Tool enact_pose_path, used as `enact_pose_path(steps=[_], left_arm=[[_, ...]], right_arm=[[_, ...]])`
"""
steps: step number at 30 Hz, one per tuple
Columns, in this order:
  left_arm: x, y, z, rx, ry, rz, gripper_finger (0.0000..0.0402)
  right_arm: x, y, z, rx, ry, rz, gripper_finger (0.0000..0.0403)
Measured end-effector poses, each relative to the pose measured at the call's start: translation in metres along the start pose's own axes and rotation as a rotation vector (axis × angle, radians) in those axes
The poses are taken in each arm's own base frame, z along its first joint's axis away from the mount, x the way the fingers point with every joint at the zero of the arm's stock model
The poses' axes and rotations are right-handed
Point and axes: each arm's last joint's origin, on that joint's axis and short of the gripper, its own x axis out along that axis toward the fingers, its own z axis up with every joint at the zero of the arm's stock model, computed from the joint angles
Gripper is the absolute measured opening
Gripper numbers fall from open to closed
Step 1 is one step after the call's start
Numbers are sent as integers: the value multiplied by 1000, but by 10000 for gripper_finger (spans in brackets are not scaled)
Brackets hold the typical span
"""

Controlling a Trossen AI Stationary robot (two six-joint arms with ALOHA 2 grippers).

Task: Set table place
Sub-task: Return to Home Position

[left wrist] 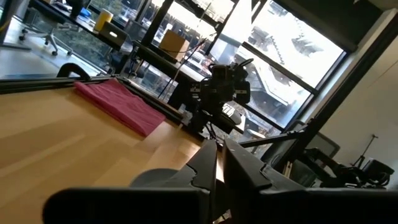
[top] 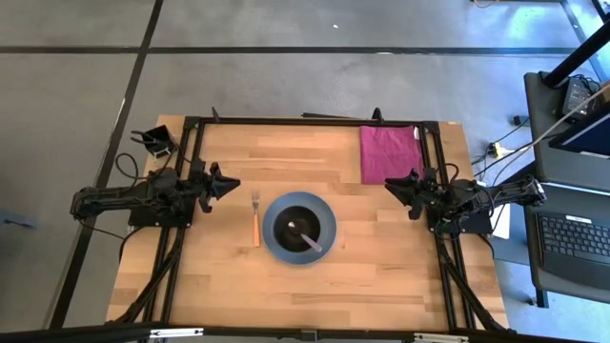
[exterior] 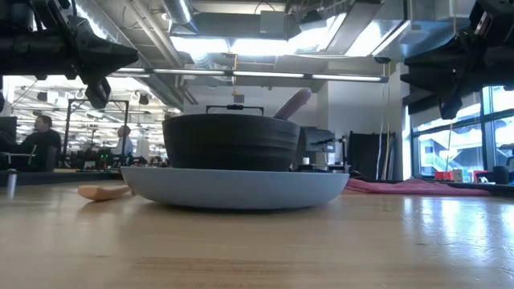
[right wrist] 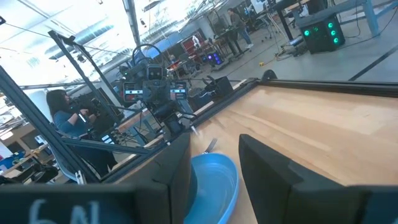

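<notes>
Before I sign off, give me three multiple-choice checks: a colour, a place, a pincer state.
1. The cloth is: A) green; B) magenta; C) white.
2. The fork lies: A) on the table beside the plate; B) on the cloth; C) across the plate.
3. The right pincer is: A) shut on the fork; B) shut on the cloth; C) open, empty.
B: it shows magenta from above. A: it rests on bare wood, clear of the rim. C: the right wrist view shows it partly open, nothing held.
</notes>
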Motion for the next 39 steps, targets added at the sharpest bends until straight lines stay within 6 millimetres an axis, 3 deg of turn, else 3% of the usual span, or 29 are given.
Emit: enact_pose_path(steps=[18, 39], left_arm=[[0, 0, 0, 0, 1, 0, 1], [0, 0, 0, 0, 1, 0, 46]], right_arm=[[0, 0, 0, -2, 0, -1, 137], [0, 0, 0, -2, 0, -1, 137]])
